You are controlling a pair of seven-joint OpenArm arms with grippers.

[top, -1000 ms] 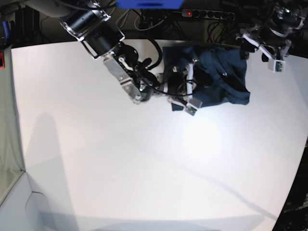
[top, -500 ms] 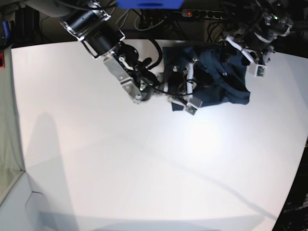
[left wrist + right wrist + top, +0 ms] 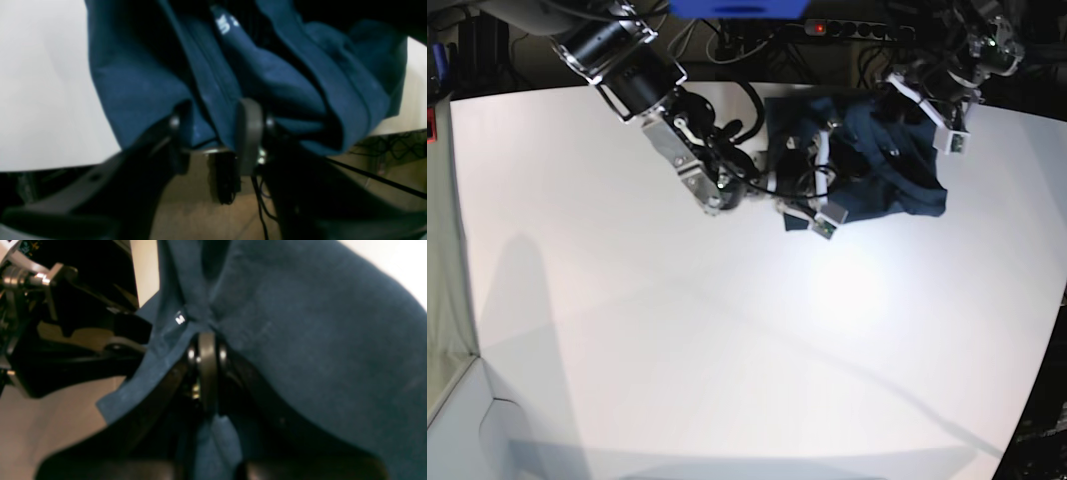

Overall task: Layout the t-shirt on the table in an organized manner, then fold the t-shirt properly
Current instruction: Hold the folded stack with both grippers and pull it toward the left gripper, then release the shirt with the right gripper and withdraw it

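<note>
The dark navy t-shirt lies crumpled at the far right of the white table. My right gripper reaches in from the left over the shirt's near-left part. In the right wrist view, the right gripper is shut, pinching a gathered fold of the t-shirt beside a small white mark. My left gripper is at the shirt's far right corner by the table's back edge. In the left wrist view, the left gripper is closing its two fingers around a bunched edge of the t-shirt, with cloth filling the gap.
A power strip with a red light and loose cables lie behind the table's back edge. A blue object sits at the top. The table's curved edge runs down the right. Floor and cables show below the edge in the left wrist view.
My left arm has come in leftward from the far right to the shirt's back corner, and its jaws have narrowed onto the cloth. The right arm and the shirt have stayed put.
</note>
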